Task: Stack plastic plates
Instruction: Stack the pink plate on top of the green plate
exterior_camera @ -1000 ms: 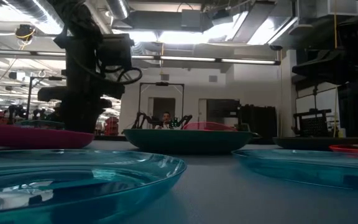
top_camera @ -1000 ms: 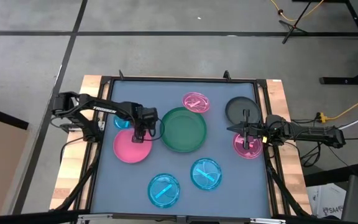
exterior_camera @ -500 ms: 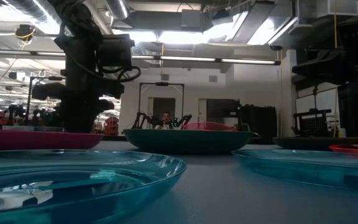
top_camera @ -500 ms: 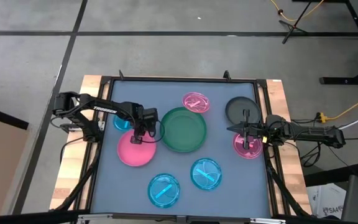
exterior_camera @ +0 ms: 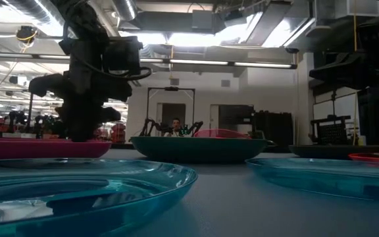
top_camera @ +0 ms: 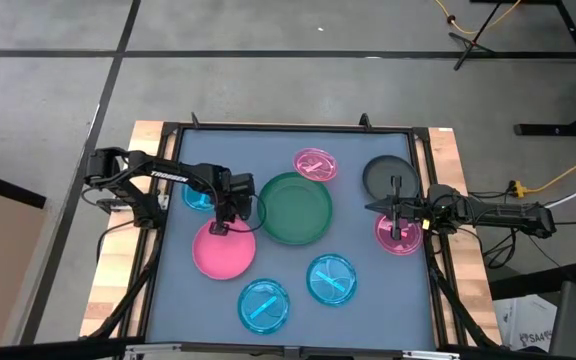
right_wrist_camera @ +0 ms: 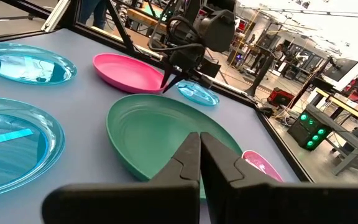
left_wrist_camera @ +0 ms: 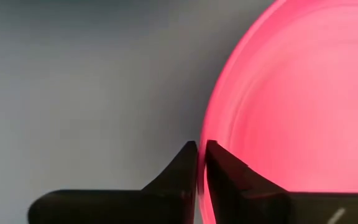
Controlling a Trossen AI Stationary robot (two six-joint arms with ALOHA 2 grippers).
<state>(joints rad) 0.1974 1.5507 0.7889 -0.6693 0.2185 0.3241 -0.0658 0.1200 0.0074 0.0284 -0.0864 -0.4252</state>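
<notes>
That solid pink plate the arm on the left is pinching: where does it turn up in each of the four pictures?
High view: the opaque pink plate lies left of centre, beside the dark green plate.
Low view: its rim shows at the left edge, under the left gripper.
Left wrist view: it fills the right side, rim between the fingers.
Right wrist view: far off, beyond the green plate.
Shared landmark: the green plate, except in the left wrist view.

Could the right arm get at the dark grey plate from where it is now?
Probably yes. The right claw hangs closed by the dark grey plate, above a small pink plate, with nothing lying between them. The left claw is far off, pinching the big pink plate.
</notes>
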